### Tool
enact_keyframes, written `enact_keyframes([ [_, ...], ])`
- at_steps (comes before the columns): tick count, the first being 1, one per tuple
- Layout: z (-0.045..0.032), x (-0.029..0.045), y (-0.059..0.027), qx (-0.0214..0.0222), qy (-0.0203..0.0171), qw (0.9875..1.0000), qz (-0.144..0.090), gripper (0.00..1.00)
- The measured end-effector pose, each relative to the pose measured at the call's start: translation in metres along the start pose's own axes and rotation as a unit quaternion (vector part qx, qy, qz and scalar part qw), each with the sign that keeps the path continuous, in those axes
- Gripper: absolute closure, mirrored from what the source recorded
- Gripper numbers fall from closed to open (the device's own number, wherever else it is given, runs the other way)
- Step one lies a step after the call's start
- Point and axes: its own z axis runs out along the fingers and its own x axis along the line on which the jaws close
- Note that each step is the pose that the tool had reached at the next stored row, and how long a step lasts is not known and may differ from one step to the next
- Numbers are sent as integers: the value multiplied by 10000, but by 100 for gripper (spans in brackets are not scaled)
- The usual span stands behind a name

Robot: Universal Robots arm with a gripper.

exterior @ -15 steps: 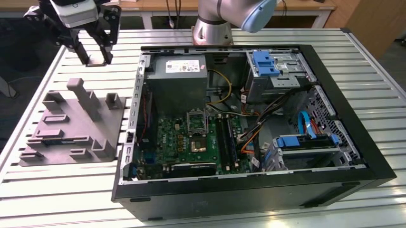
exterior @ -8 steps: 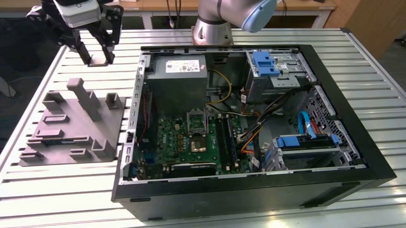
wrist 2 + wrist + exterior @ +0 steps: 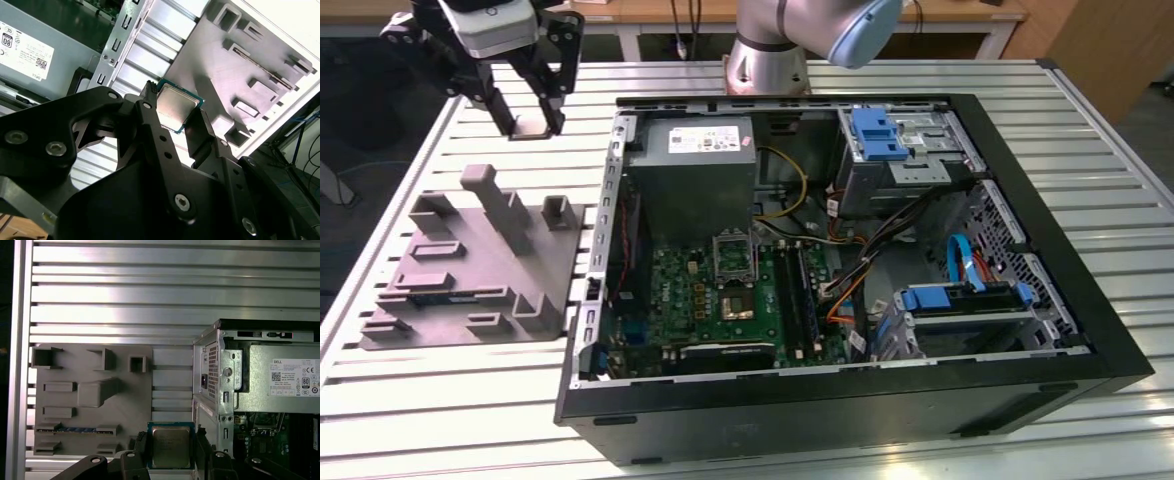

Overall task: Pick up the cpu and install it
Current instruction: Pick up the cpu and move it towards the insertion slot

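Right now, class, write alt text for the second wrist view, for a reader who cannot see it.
A black gripper clamps the cpu, a small square silvery-grey chip with a green rim, by two opposite edges. Behind it lie a grey moulded plastic tray on a ribbed metal table and the edge of a computer case.

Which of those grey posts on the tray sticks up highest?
The slab-like post near the tray's middle; the others are short stubs. The tool holds the cpu.

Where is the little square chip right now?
The cpu is pinched in the gripper, above the table at the exterior view's left, between the grey tray and the computer case.
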Motion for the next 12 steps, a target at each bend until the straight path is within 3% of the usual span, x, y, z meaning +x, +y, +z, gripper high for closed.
enact_keyframes([
  [12, 0, -53, 0, 0, 0, 10000, 0, 53],
])
